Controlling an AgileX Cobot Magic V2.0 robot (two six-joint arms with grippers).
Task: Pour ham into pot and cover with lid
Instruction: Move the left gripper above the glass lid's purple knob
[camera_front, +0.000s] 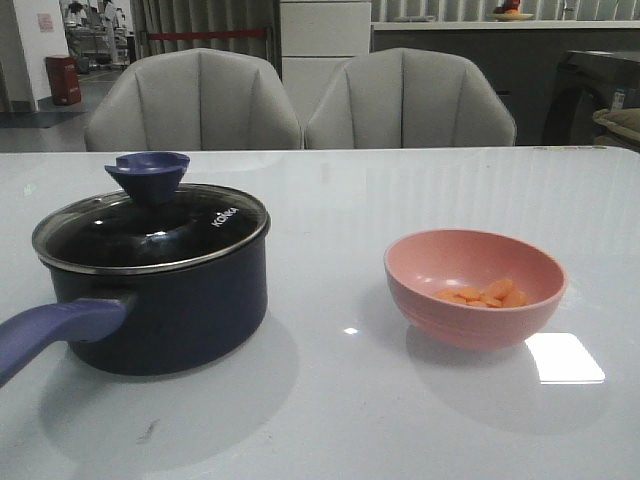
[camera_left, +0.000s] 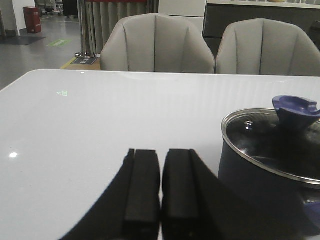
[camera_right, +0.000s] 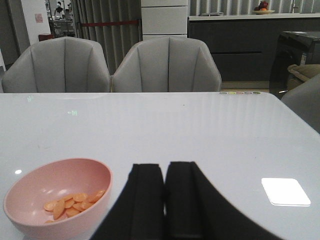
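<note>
1. Two grey padded chairs (camera_front: 195, 100) (camera_front: 410, 98) stand side by side behind the glossy white table (camera_front: 330, 420).
2. A bright square of light (camera_front: 565, 358) reflects off the tabletop.
3. Behind the chairs are a white cabinet (camera_front: 325, 40), pleated curtains (camera_front: 200, 22) and a dark counter (camera_front: 480, 50).

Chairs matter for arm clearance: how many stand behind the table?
2: one grey chair behind the pot, the other chair to its right, behind the bowl. None seems hidden.
</note>
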